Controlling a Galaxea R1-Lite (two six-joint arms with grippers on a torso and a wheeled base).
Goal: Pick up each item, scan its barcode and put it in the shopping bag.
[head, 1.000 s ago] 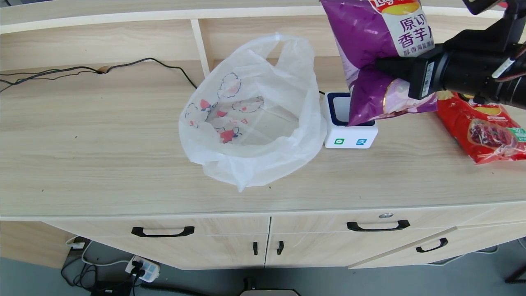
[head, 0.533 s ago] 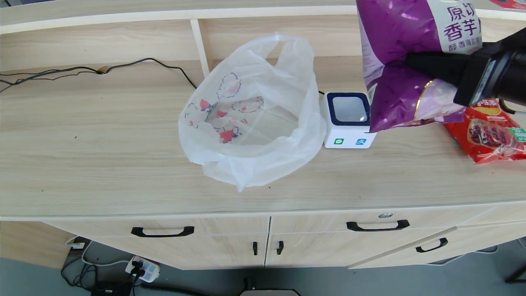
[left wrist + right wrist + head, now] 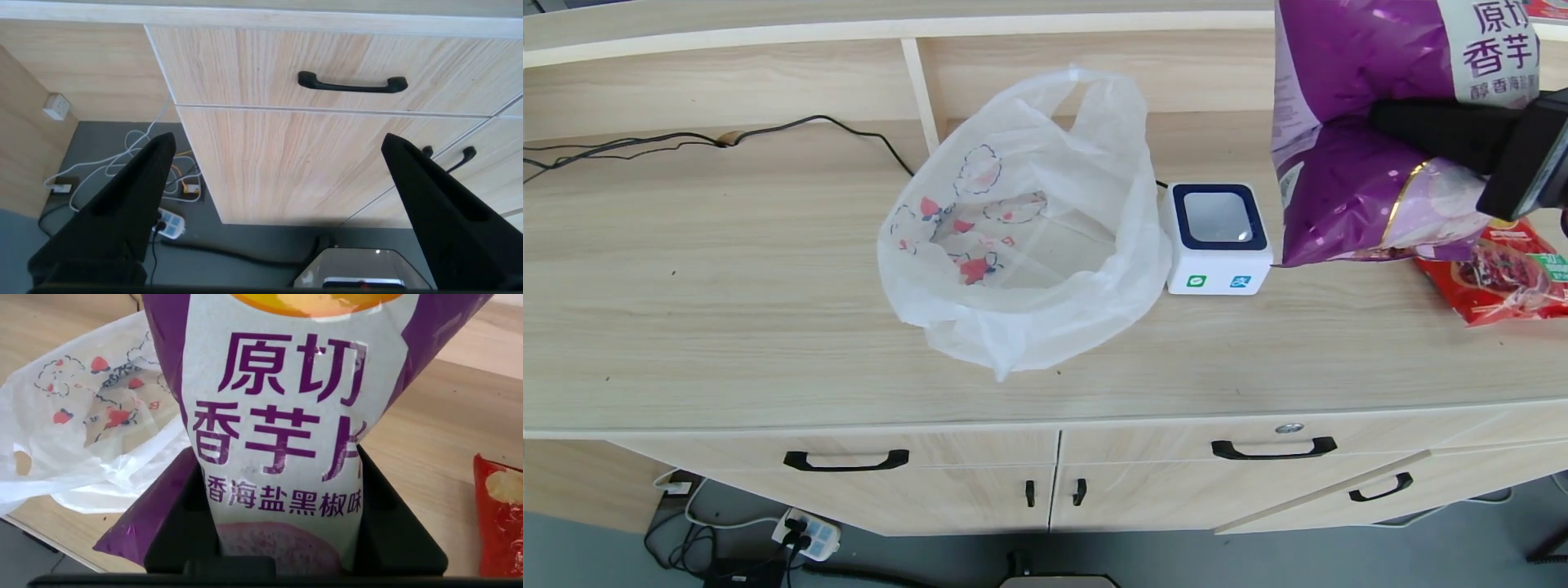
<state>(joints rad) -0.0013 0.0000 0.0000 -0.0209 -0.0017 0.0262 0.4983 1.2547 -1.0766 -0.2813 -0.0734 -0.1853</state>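
Left gripper [image 3: 278, 137] hangs low before the drawer fronts [image 3: 310, 155], jaws spread wide, nothing held. On the bench [image 3: 686, 286], the white shopping bag [image 3: 1021, 237] sits open-mouthed, just beside the scanner [image 3: 1217, 241] to its right. Right gripper [image 3: 279, 453] is clamped on a purple chip bag [image 3: 1347, 163], upright in the air just right of the scanner. A red snack bag [image 3: 1503, 278] lies on the bench, partly hidden by it.

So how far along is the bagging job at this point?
Done: nothing visibly; the shopping bag looks empty. In hand: the right hand is shut on the purple chip bag, held in the air just right of the scanner; whether it has scanned cannot be told. Left: bagging it, then the red packet lying on the counter. The left hand hangs open by the drawers.
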